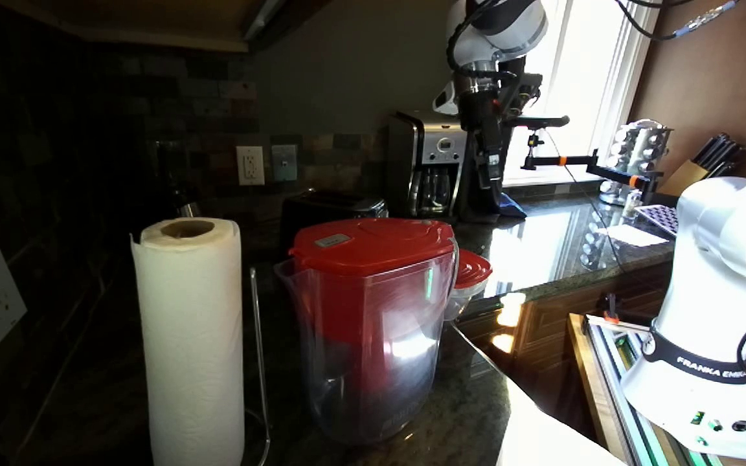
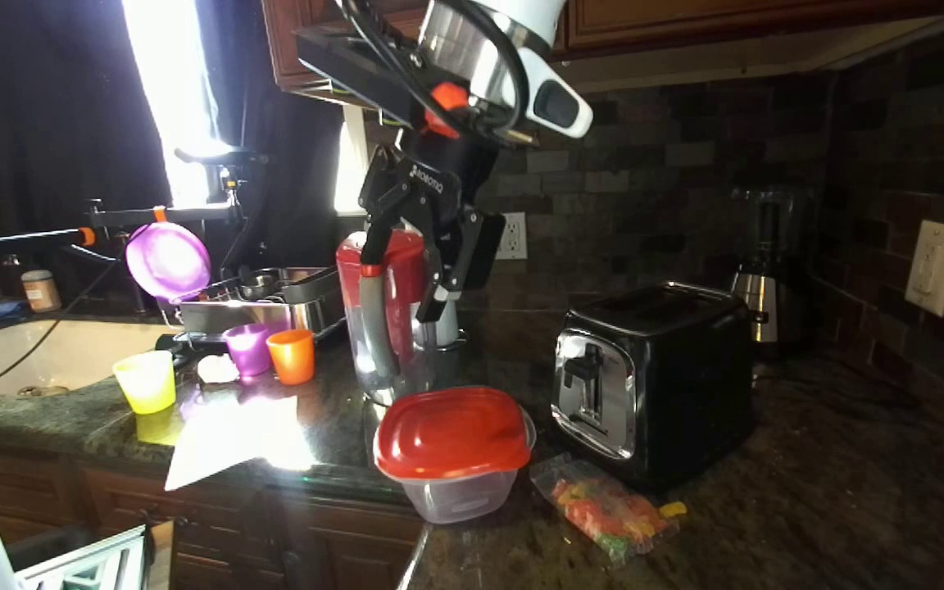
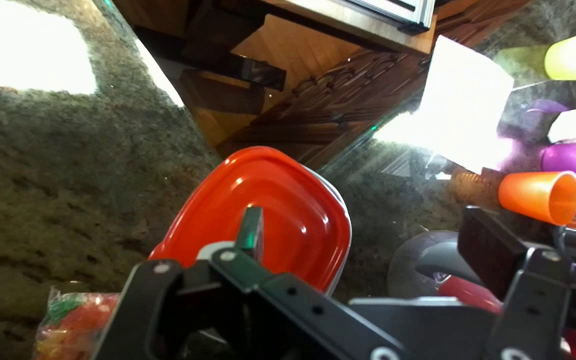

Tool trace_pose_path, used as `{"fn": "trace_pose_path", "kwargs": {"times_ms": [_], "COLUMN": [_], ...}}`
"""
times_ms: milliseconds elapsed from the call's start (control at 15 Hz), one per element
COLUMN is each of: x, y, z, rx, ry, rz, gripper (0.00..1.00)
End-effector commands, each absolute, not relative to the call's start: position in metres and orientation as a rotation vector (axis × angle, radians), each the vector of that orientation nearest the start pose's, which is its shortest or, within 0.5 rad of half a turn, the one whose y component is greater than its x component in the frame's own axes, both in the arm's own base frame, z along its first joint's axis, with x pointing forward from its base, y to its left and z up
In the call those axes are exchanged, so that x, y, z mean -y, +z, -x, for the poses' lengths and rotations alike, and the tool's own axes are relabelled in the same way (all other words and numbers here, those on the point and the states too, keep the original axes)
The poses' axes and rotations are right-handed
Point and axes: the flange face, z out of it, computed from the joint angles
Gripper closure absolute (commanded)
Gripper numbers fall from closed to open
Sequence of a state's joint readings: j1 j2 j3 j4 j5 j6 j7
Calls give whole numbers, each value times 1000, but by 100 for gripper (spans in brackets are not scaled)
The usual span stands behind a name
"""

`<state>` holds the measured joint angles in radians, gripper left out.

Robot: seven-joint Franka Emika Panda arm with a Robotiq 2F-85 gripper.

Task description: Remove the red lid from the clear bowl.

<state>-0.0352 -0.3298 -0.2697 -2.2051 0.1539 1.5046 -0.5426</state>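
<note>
Now the black two-fingered gripper (image 3: 363, 226), spread wide and holding nothing, should line up over the shiny red plastic lid (image 2: 451, 430) sitting on the clear plastic bowl (image 2: 461, 497), come down slowly, pinch just the lid's edge and peel up gently.

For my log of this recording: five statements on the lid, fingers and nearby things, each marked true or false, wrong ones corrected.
1. The red lid sits on the clear bowl. True.
2. Every cup in view is purple. False: there are also a yellow cup and an orange cup.
3. The bag of gummy candy lies beside the black toaster. True.
4. The fingers stand apart. True.
5. The fingers grip the red lid. False: they hold nothing.
</note>
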Motion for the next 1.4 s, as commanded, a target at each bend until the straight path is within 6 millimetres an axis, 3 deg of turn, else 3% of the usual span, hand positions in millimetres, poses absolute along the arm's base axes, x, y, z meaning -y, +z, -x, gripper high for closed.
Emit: {"fn": "trace_pose_path", "kwargs": {"times_ms": [0,533,667,1333], "x": [135,169,165,171], "y": [451,395,399,390], "z": [-394,-406,-401,-413], "rx": [427,486,478,502], "ry": [380,416,441,431], "rz": [2596,2527,2541,2508], "gripper": [0,0,0,0]}}
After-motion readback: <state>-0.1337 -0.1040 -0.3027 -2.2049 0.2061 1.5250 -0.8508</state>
